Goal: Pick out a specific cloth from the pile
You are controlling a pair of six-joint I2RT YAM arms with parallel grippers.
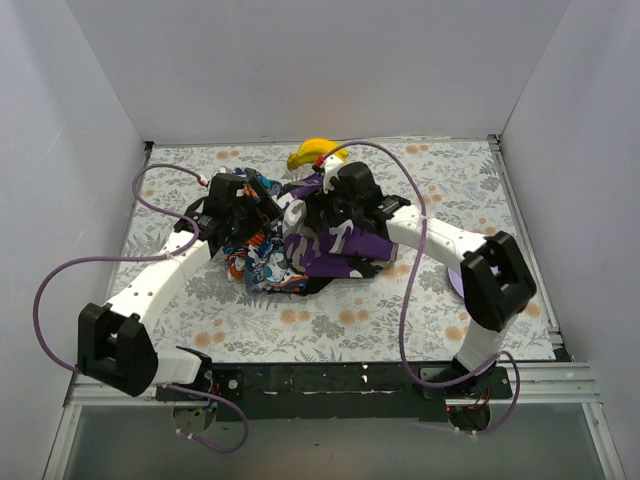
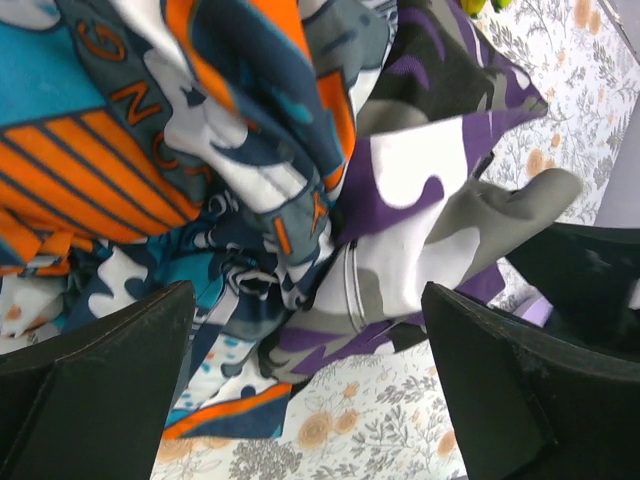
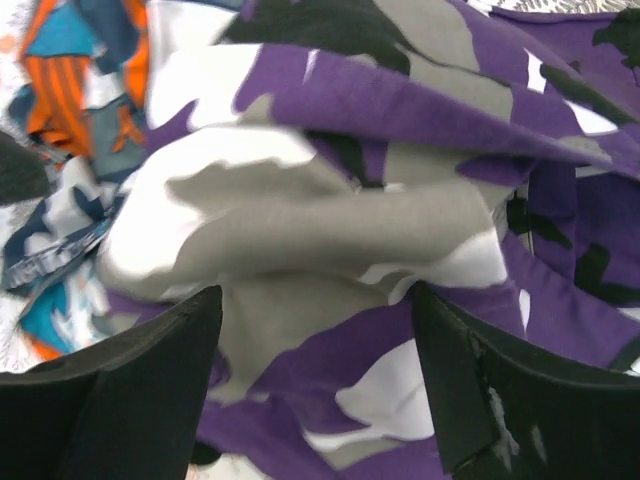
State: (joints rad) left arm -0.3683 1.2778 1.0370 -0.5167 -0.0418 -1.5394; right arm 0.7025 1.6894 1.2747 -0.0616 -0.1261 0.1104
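Observation:
The pile (image 1: 310, 245) lies mid-table: a purple, grey and white camouflage cloth (image 1: 335, 240) on the right and an orange, blue and white patterned cloth (image 1: 262, 262) on the left. A thin black edge (image 1: 345, 276) shows under the pile's near side; I cannot tell whether it is the black cloth. My left gripper (image 1: 255, 215) is open, hanging low where the patterned cloth (image 2: 120, 150) meets the camouflage cloth (image 2: 400, 200), its jaws (image 2: 308, 330) empty. My right gripper (image 1: 325, 205) is open, its jaws (image 3: 318, 300) straddling a raised fold of camouflage cloth (image 3: 350, 220).
A yellow banana (image 1: 315, 152) lies just behind the pile. The floral table cover (image 1: 450, 190) is bounded by white walls on three sides. A lilac object (image 1: 455, 280) sits partly hidden behind the right arm. Purple cables loop over both arms.

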